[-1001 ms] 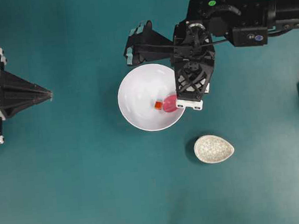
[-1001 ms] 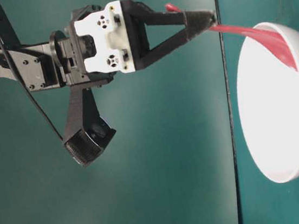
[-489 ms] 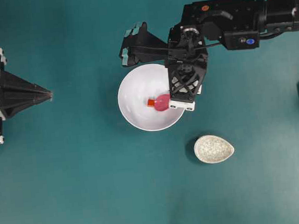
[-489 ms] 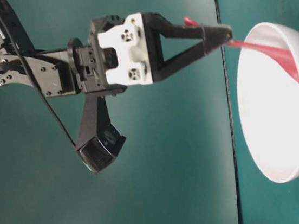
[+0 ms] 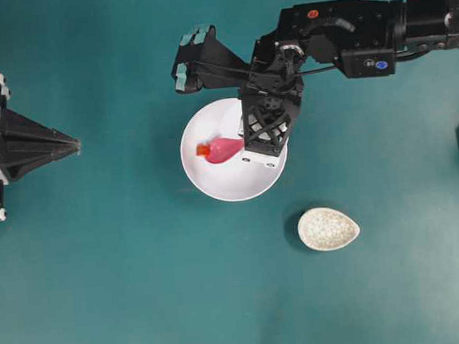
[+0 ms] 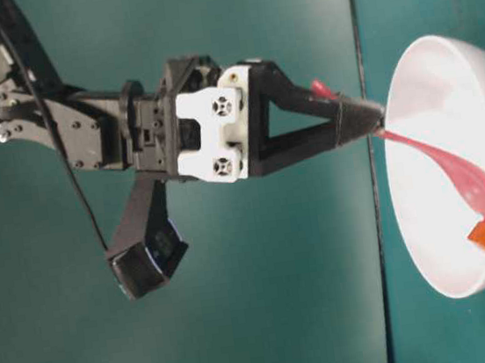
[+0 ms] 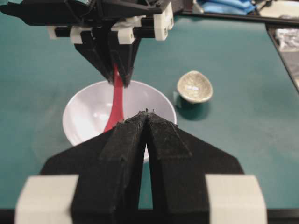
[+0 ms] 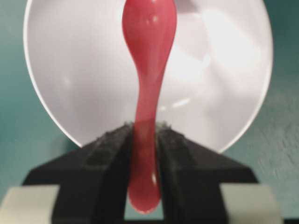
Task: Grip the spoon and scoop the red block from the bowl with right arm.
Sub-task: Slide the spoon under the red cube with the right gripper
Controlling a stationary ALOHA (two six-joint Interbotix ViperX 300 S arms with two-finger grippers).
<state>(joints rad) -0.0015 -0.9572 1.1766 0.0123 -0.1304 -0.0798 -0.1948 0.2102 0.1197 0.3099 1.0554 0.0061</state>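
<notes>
Overhead looks straight down, table-level sideways and close, wrist views near, all sharing the bowl (image 5: 214,181).

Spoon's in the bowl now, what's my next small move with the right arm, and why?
Probably nudge the spoon tip under the red block, then tilt up. The right gripper grips the handle, and the block sits at the scoop's tip near the bowl wall, not inside it.

Light: bright, even, overhead | Glare: bowl (image 6: 440,166) interior washed out | Shadows: soft, short on desk (image 5: 141,268) | Blur: near pincer (image 8: 142,186) soft in wrist view
</notes>
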